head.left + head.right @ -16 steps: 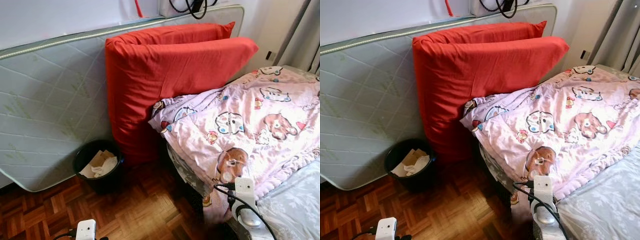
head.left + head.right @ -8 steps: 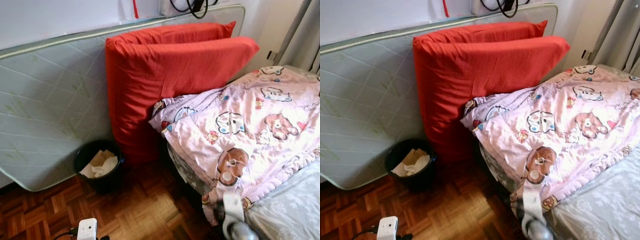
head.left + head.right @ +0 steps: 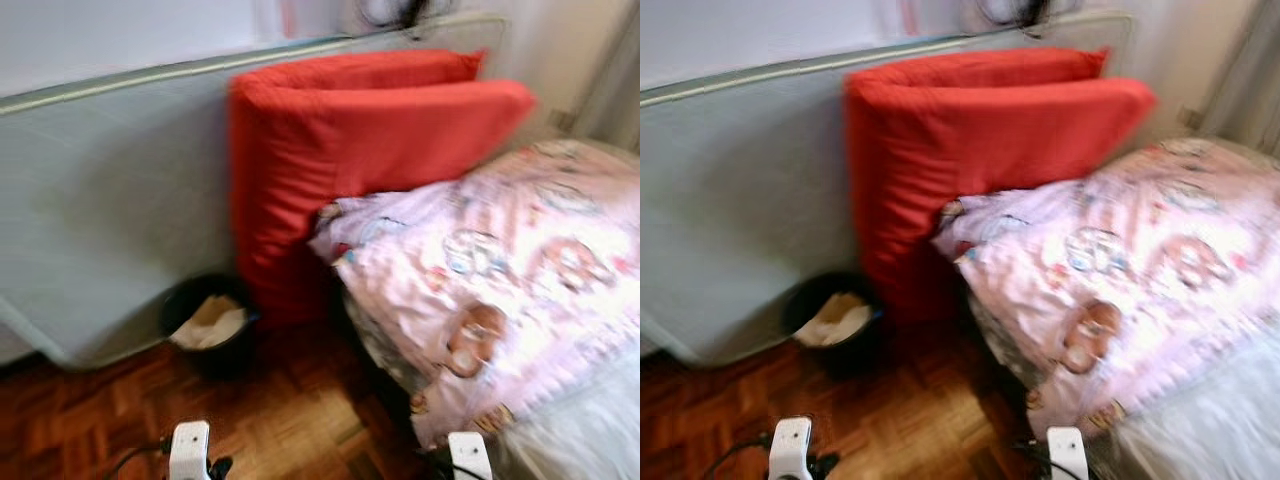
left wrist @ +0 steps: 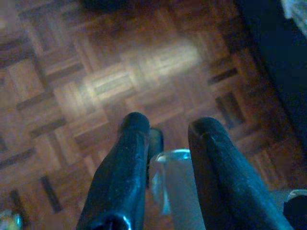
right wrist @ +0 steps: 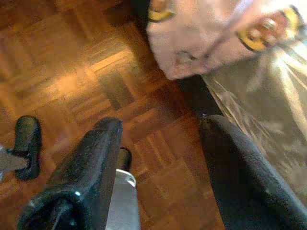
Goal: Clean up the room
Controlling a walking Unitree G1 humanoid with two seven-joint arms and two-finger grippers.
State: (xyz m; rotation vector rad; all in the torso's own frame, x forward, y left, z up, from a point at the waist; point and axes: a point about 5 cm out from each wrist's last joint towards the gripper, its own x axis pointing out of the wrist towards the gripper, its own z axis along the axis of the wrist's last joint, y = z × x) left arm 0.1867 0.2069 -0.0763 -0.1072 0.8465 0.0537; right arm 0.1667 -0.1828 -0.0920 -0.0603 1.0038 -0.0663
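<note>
A pink cartoon-print blanket (image 3: 490, 280) lies rumpled on the bed at the right, one corner hanging over the edge. One folded red cushion stands against a pale mattress (image 3: 110, 200) that leans on the wall. A black bin (image 3: 210, 325) with crumpled paper sits on the floor below them. Both arms are low, with white wrist housings at the bottom of the left eye view. My left gripper (image 4: 170, 124) hangs over the parquet with a narrow gap and nothing between its fingers. My right gripper (image 5: 160, 124) is wide open over the floor beside the blanket corner (image 5: 201, 43).
Parquet floor (image 3: 290, 410) runs between the bin and the bed. The bed's grey sheet (image 3: 590, 430) lies at the lower right. A curtain hangs at the far right. The eye views are blurred.
My right arm has dropped from the blanket's edge to the bottom of the view. The whole picture has shifted slightly and blurred, so the camera is moving.
</note>
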